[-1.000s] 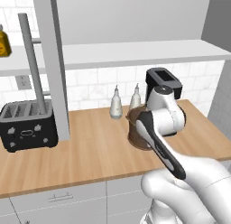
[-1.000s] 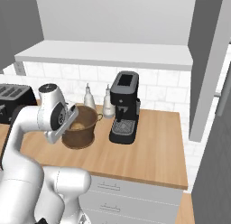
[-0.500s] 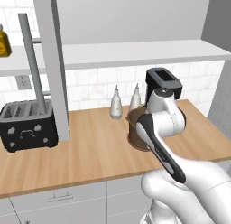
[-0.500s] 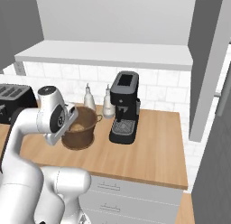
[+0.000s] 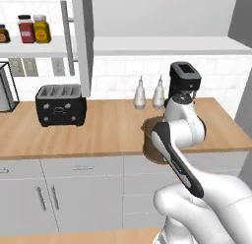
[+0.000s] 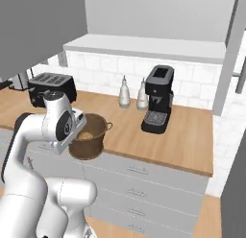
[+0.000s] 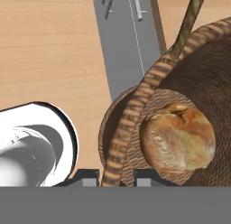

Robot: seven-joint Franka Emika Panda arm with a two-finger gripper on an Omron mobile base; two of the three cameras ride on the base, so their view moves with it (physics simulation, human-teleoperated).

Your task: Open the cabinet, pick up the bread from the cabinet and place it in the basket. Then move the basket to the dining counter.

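Note:
The dark brown woven basket (image 6: 91, 138) hangs at the front edge of the wooden worktop (image 6: 182, 141), partly over the grey drawers. Inside it lies the bread (image 7: 177, 138), a golden-brown roll (image 6: 85, 135). My gripper (image 7: 116, 175) is shut on the basket's rim (image 7: 128, 119), one fingertip on each side of it. In the left base view the basket (image 5: 148, 139) is mostly hidden behind my arm. The cabinet door (image 5: 82, 41) stands open, showing its white shelf (image 5: 34, 45). The dining counter is out of view.
A black toaster (image 5: 60, 104) sits left on the worktop, and a black coffee machine (image 6: 157, 98) with two bottles (image 6: 125, 92) beside it stands at the back. Jars (image 5: 33, 29) stand on a shelf left of the cabinet. Grey drawers (image 6: 139, 184) lie below.
The whole picture has shifted: the base has backed away from the worktop. The basket, still gripped, has come from beside the coffee machine to the worktop's front edge.

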